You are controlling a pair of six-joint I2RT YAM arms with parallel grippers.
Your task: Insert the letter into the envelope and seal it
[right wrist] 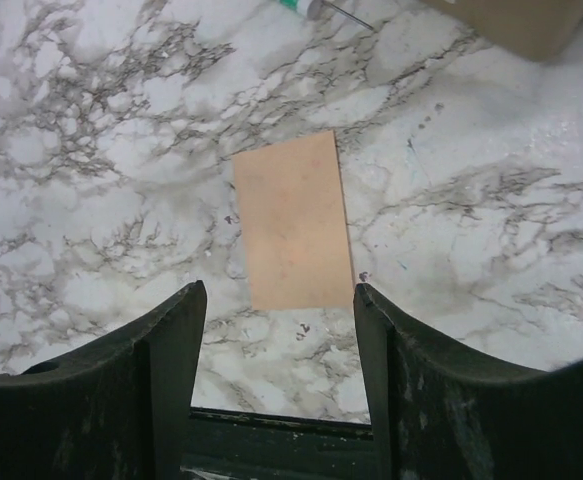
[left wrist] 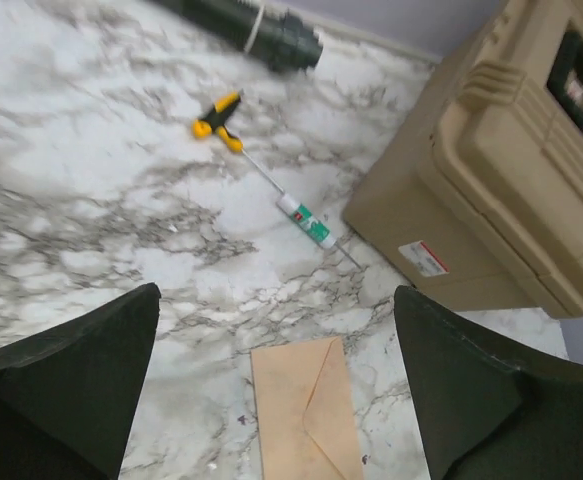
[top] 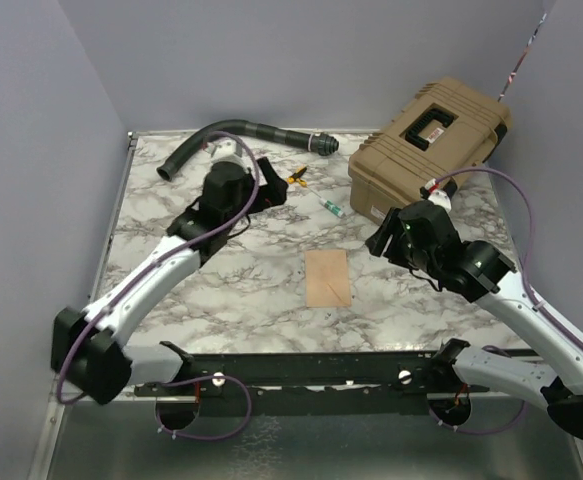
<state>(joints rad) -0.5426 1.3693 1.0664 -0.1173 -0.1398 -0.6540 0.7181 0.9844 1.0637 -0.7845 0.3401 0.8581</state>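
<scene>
The peach-tan envelope (top: 327, 278) lies flat in the middle of the marble table. In the left wrist view the envelope (left wrist: 306, 415) shows its triangular flap folded down. In the right wrist view the envelope (right wrist: 293, 218) looks plain and flat. The cream-yellow letter is not in view. My left gripper (top: 269, 190) is open and empty, held above the table behind and left of the envelope. My right gripper (top: 383, 240) is open and empty, held above the table to the right of the envelope.
A big tan case (top: 431, 145) stands at the back right. A black hose (top: 236, 135) lies along the back. A yellow-handled tool (top: 298, 180) and a small green-and-white tube (top: 333, 208) lie between hose and envelope. Grey walls stand on both sides.
</scene>
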